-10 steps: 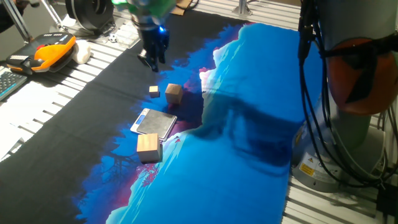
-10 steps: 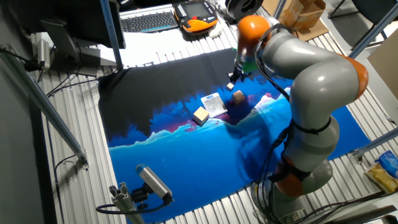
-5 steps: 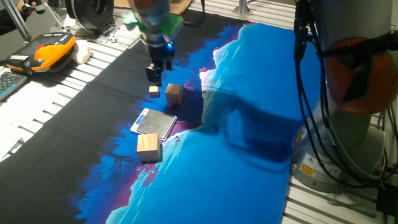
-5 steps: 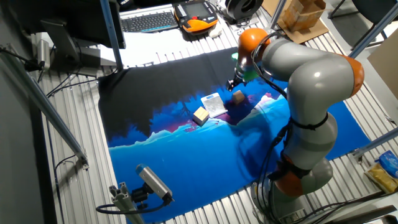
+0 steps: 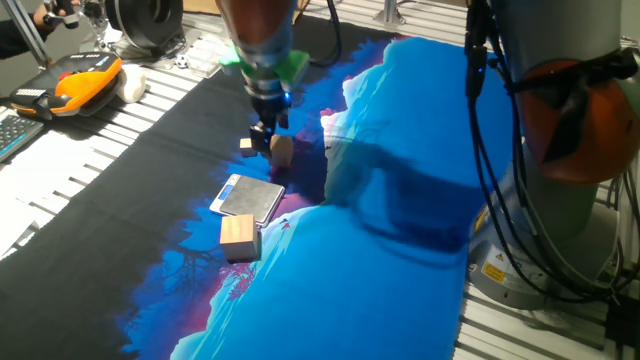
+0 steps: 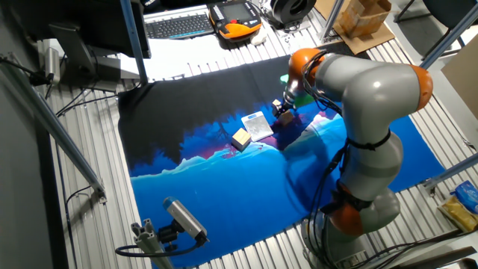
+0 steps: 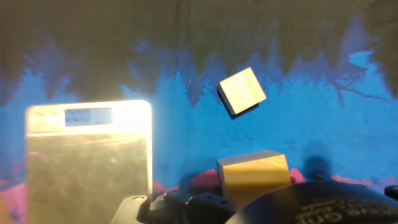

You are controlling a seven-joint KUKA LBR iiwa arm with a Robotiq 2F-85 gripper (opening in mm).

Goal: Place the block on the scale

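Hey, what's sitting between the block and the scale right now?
Nothing: in the hand view only bare blue cloth separates the scale from the block. The tiny block lies farther off, not between them.

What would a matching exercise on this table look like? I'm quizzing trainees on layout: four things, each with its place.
Things:
1 mid-sized block
2 tiny block
3 big block
4 scale

Places:
A between the big block and the two smaller ones
B just under the gripper
C nearest the camera in one fixed view
D close beside the mid-sized block

Pairs: 1-B, 2-D, 3-C, 4-A
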